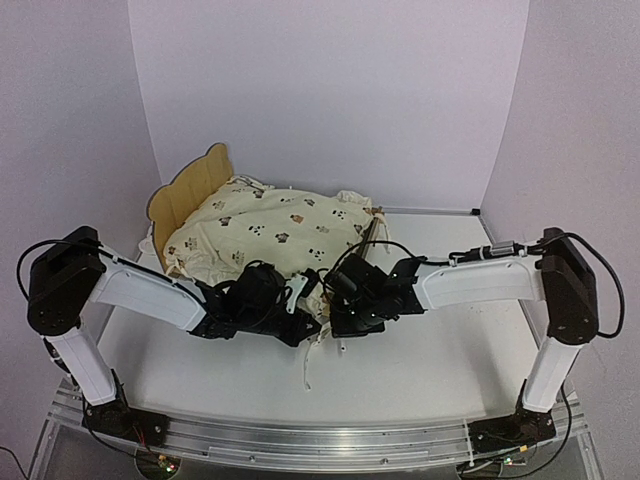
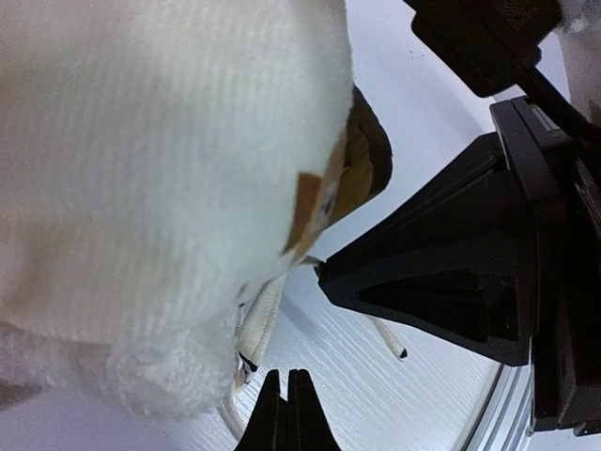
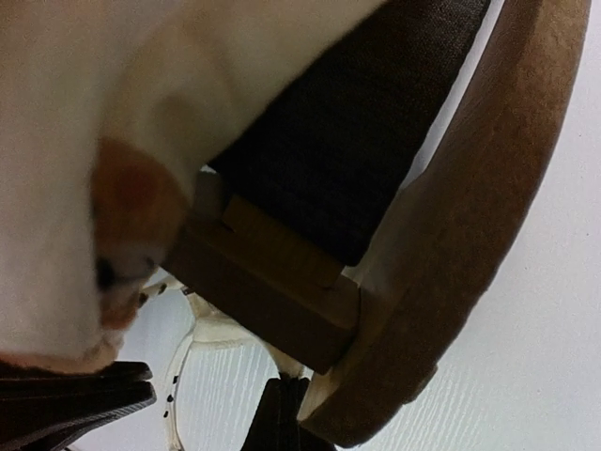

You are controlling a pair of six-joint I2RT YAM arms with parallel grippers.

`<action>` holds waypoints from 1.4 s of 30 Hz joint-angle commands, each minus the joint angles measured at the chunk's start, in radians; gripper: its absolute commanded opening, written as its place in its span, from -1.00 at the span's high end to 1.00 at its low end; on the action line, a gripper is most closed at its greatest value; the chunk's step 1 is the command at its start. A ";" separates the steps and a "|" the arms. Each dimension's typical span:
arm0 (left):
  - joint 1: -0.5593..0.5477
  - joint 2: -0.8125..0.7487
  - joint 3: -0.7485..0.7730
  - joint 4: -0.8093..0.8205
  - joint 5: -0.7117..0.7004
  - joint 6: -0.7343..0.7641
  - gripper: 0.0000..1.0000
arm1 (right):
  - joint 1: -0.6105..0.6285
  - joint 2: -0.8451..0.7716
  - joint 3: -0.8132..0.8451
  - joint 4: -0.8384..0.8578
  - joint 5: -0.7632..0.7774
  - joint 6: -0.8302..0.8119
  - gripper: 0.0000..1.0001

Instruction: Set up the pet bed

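The pet bed (image 1: 186, 196) stands at the back left, its scalloped plywood headboard showing. A cream animal-print cover (image 1: 280, 225) is draped over it. Both grippers meet at the bed's near end. My left gripper (image 2: 287, 399) is shut with nothing between its fingers, just right of a dangling cream tie (image 2: 255, 324) under the cover's edge (image 2: 141, 188). My right gripper (image 3: 286, 399) sits under the bed's wooden corner (image 3: 272, 291) and brown felt base (image 3: 357, 141). It is shut on a cream tie of the cover (image 3: 287, 362). In the top view the left gripper (image 1: 303, 300) and right gripper (image 1: 337, 312) almost touch.
A loose tie (image 1: 305, 365) trails onto the white table (image 1: 420, 370) in front of the bed. The right arm's black wrist (image 2: 451, 282) fills the right of the left wrist view. The table's near metal rail (image 1: 320, 440) carries both arm bases.
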State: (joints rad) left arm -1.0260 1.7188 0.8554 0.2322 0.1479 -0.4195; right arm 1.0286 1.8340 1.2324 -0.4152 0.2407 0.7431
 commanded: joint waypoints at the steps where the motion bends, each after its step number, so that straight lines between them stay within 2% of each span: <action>1: -0.007 -0.058 -0.008 -0.014 -0.058 0.014 0.93 | -0.005 0.002 0.017 0.006 0.029 0.022 1.00; 5: -0.006 -0.030 -0.001 -0.051 -0.165 0.032 0.72 | -0.005 -0.014 -0.007 0.006 0.020 0.025 1.00; 9: -0.006 0.000 0.002 -0.029 -0.199 0.069 0.51 | -0.004 -0.039 -0.036 0.006 0.014 0.023 1.00; 15: -0.006 0.061 0.034 -0.008 -0.190 0.102 0.45 | -0.005 -0.065 -0.068 0.009 0.010 0.025 1.00; 28: -0.006 0.146 0.081 0.055 -0.164 0.122 0.55 | -0.005 -0.109 -0.113 0.016 0.006 0.025 1.00; 30: -0.006 0.152 0.085 0.066 -0.156 0.123 0.61 | -0.005 -0.115 -0.121 0.017 0.006 0.027 1.00; 34: -0.007 0.152 0.089 0.064 -0.151 0.122 0.97 | -0.005 -0.125 -0.136 0.021 0.006 0.034 1.00; 42: -0.020 0.098 0.020 0.076 -0.109 0.092 1.00 | -0.005 -0.129 -0.173 0.050 0.012 0.041 1.00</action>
State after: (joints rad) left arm -1.0312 1.8633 0.9013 0.2755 -0.0050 -0.3140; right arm 1.0260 1.7443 1.0823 -0.3962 0.2432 0.7676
